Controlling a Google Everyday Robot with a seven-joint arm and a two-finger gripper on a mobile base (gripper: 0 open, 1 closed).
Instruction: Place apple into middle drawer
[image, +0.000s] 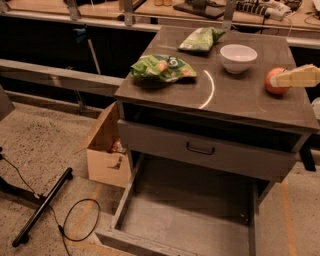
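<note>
The dark cabinet top (235, 97) carries a green snack bag (162, 68) left, a second bag (200, 39) and white bowl (238, 57) far, the apple (274, 84) right (gripper (289, 79) beside it).

Dark smooth table (235, 100), faint sheen. Grey matt metal in middle drawer (190, 215). Smooth-skinned apple (272, 84), dull shine. Pale matt tool (289, 79), plastic-looking, at table's right edge, against apple. White glossy bowl (238, 57). Crinkled shiny green plastic on near snack bag (162, 68) and far snack bag (201, 39). Matt brown cardboard box (102, 152).

At the right edge of the dark bench (225, 100), the pale beige gripper (286, 79) runs off the frame and hides part of the round red-orange apple (270, 83). The wide grey metal middle drawer (190, 215) is cropped below.
</note>
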